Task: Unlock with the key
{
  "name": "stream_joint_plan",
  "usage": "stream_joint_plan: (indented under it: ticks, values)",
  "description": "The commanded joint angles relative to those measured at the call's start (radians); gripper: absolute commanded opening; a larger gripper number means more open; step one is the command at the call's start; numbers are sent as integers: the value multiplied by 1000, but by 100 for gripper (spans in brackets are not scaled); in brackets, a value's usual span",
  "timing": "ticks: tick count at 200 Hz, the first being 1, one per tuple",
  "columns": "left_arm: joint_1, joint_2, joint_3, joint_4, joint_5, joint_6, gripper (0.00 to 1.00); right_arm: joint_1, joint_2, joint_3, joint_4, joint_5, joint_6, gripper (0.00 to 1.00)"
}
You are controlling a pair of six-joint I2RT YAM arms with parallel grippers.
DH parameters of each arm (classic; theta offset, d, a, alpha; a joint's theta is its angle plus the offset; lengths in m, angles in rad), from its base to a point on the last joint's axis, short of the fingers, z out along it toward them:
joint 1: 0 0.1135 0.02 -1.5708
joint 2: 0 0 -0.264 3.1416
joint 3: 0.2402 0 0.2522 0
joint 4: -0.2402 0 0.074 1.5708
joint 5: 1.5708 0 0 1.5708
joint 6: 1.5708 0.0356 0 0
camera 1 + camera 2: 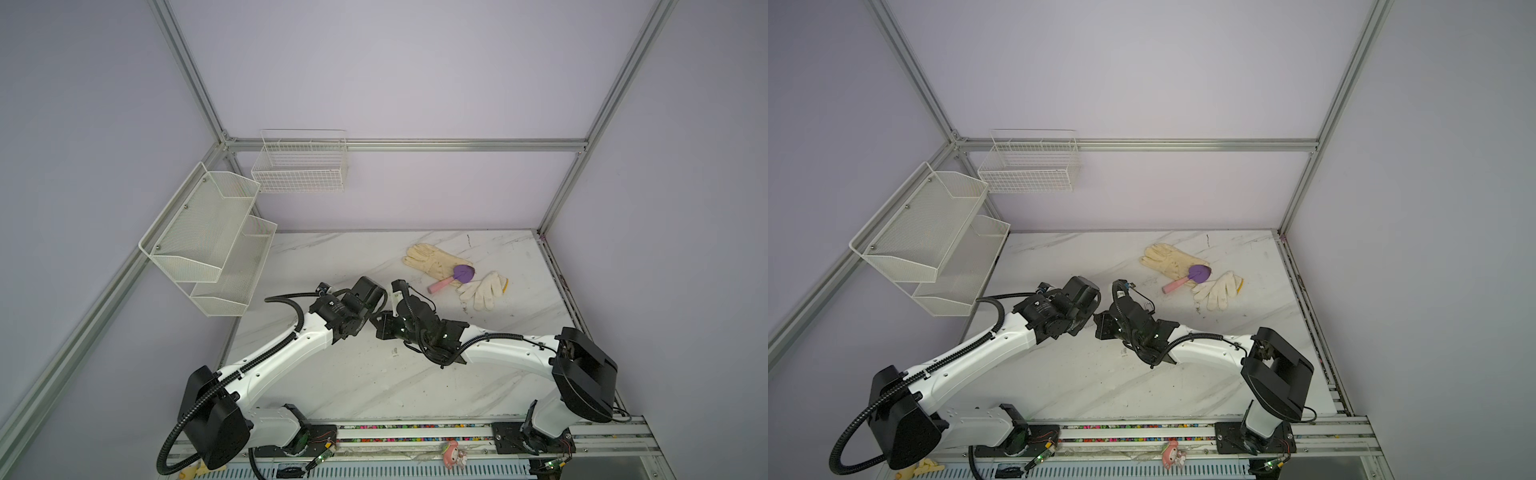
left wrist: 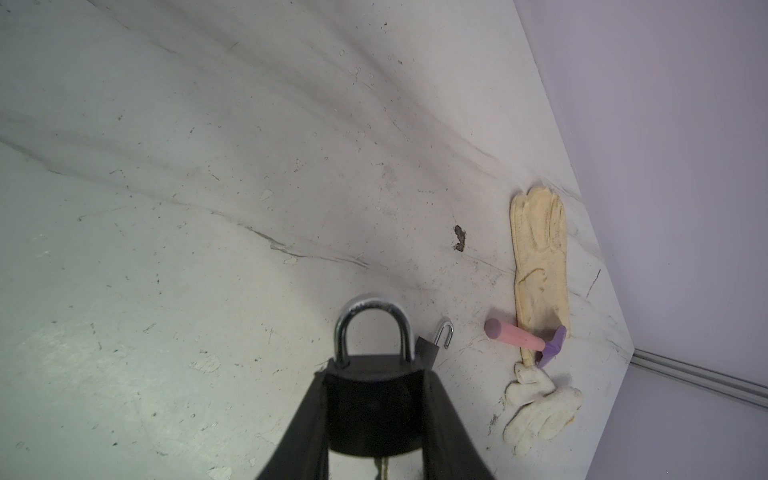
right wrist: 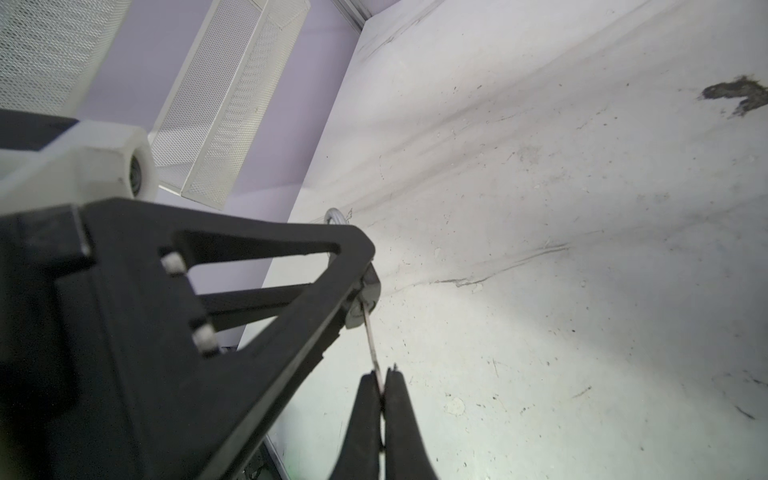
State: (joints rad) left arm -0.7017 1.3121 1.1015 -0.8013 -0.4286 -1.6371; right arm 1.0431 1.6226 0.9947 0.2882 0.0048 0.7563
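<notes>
Padlock (image 2: pixel 372 399) is clamped by its body between the left fingers (image 2: pixel 300 436); the right fingers (image 3: pixel 361 415) are closed tight on the key (image 3: pixel 371 340), whose tip meets the padlock's bottom face.

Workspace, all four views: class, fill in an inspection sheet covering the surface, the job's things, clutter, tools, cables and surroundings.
Surface: marble-pattern table, scuffed, with one dark stain.
Job's things: padlock, shackle looks seated; key reaches its underside.
Clutter: yellow glove with a trowel lying on it; white glove; small lock.
Tools: left tool clamps the padlock body; right tool is shut on the key.
Cables: black conduit runs along the left arm, black cable along the right; no snag seen.
Surroundings: mesh shelf, wire basket, aluminium frame.
</notes>
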Motion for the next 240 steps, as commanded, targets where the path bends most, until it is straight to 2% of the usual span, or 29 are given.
stream_joint_plan:
  ticks: [1, 22, 37, 60, 89, 106, 127, 155, 169, 181, 210, 240]
  values:
    - [-39, -21, 47, 48, 85, -67, 0, -8, 1, -72, 301, 58, 37, 0]
    - [-41, -20, 44, 78, 93, -83, 0, -2, 34, -78, 299, 133, -5, 0]
    - [-42, -12, 53, 86, 97, -93, 0, 0, 43, -104, 363, 183, -34, 0]
    - [-45, 4, 59, 86, 79, -92, 0, 0, 80, -68, 316, 225, -71, 0]
    - [-50, 23, 53, 67, 29, -87, 0, -2, 63, -80, 355, 224, -74, 0]
    - [-51, 42, 46, 68, 27, -87, 0, -2, 75, -68, 454, 88, -138, 0]
    - [-53, 70, 57, 59, 31, -68, 0, -9, 91, -28, 479, -16, -132, 0]
    - [-52, 75, 38, 42, 32, -42, 0, -86, 83, -70, 618, -169, 18, 0]
    - [-53, 70, 17, 37, 34, -32, 0, -118, 75, -96, 673, -198, 84, 0]
    - [-52, 66, -3, 24, 28, -38, 0, -122, 57, -79, 635, -180, 78, 0]
    - [-52, 65, -31, -2, 9, -33, 0, -98, 23, -33, 456, -25, -15, 0]
    - [-48, 69, -37, -50, -23, -26, 0, -94, 19, 9, 331, 34, -73, 0]
